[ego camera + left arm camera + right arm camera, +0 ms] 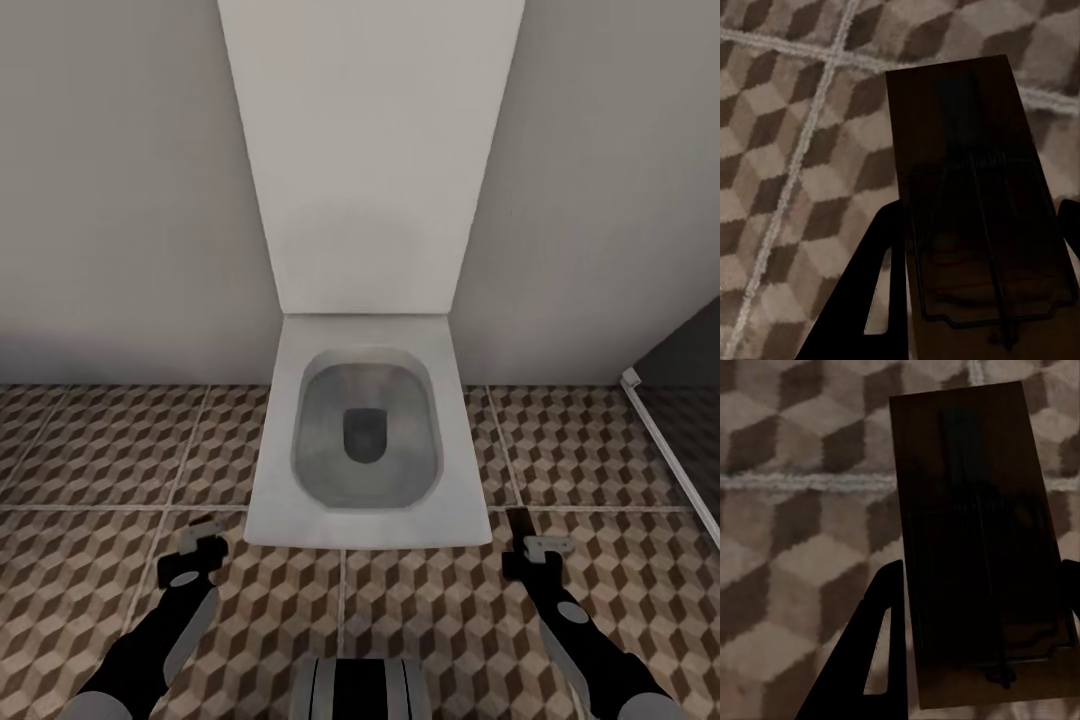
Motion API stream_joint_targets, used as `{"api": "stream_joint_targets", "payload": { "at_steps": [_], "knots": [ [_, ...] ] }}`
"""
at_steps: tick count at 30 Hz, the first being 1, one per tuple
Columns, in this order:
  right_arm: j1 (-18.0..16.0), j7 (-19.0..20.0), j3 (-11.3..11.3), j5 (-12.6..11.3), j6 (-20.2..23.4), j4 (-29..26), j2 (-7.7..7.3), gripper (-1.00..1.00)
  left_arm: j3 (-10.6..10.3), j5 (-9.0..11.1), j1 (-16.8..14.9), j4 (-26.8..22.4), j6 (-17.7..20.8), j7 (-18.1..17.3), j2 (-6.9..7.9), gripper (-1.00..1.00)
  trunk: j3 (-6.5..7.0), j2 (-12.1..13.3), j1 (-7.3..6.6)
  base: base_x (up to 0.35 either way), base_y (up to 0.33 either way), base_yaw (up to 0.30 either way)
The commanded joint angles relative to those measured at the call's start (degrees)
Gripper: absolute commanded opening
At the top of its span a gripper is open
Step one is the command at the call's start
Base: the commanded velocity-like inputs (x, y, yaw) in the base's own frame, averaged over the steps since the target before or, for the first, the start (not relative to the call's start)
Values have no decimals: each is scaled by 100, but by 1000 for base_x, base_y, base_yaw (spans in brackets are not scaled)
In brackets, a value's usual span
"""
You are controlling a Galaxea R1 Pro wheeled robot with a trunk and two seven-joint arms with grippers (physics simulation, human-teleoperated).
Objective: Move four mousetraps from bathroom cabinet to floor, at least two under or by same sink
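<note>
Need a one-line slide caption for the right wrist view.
Right gripper holding a dark-brown mousetrap above the cube-patterned bathroom floor.

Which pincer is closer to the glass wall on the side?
Right. The right pincer sits just right of the toilet, toward the glass wall; the left pincer is just left of the toilet.
</note>
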Motion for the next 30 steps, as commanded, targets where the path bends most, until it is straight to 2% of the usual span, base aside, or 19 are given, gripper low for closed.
{"api": "stream_joint_targets", "payload": {
  "at_steps": [1, 13, 30],
  "knots": [
    [-3, -26, 46, -56, -30, -22, -8, -100, -30, 20, -3, -17, 7, 69, 10, -100, -4, -2, -1, 0, 0, 0],
    [-3, -27, 45, -68, -49, -99, -8, -100, -26, 20, -2, -31, -37, 90, 7, -100, -4, -2, -1, 133, 0, 0],
    [-3, -27, 45, -77, -49, -92, -8, -100, -16, 19, -2, -32, -38, 92, 13, -100, -4, -2, -1, 30, 14, 0]
  ]
}}
